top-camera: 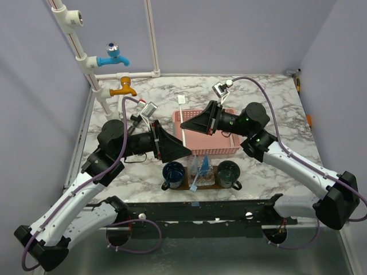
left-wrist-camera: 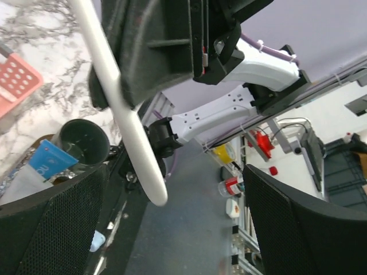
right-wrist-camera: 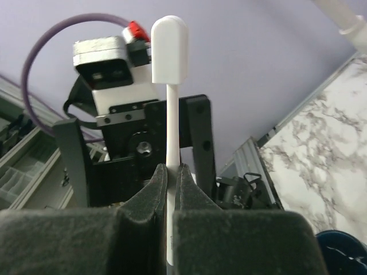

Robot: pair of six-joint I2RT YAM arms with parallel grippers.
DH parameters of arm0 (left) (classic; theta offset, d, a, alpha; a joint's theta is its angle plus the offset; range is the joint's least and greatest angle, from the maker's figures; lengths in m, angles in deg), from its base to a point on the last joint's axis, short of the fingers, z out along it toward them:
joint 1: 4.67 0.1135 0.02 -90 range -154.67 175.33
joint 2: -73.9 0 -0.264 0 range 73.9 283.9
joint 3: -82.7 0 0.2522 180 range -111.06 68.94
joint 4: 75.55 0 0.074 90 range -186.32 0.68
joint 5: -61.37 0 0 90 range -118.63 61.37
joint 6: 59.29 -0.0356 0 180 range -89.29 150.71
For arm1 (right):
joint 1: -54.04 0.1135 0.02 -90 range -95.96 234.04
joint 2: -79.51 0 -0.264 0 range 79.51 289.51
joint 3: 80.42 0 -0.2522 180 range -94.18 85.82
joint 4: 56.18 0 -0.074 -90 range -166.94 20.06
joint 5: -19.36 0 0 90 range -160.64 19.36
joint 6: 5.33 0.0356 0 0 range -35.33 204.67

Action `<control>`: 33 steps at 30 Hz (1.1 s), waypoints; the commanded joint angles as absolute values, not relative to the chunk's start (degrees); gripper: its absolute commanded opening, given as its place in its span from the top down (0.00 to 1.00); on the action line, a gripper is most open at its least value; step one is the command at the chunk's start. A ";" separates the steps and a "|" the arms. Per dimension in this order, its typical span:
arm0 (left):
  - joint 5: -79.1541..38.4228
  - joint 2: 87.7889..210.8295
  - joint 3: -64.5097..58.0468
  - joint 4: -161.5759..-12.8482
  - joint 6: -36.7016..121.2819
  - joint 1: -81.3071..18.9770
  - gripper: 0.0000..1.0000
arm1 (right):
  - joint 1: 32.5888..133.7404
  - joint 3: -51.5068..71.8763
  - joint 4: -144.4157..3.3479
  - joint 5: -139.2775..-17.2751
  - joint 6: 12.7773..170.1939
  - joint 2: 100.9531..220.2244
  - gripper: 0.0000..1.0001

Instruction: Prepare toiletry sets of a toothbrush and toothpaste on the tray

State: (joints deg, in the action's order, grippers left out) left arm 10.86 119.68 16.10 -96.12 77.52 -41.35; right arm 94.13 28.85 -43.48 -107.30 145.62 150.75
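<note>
While the right gripper [top-camera: 183, 122] clamps the toothbrush [top-camera: 182, 109], lying far-to-near, the left gripper [top-camera: 188, 150] gapes at its near end

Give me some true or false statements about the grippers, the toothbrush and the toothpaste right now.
1. The right gripper is shut on a white toothbrush. True.
2. The left gripper clamps it too. False: its jaws stand wide open.
3. The toothpaste lies in the pink basket. False: it lies outside it, between the blue cup and the green cup.
4. A blue tap and an orange tap stand at the far left. True.
</note>
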 commanded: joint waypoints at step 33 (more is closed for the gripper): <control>18.99 116.53 21.97 -78.94 92.23 -40.94 0.73 | 102.71 35.70 -30.64 -89.76 145.99 143.79 1.00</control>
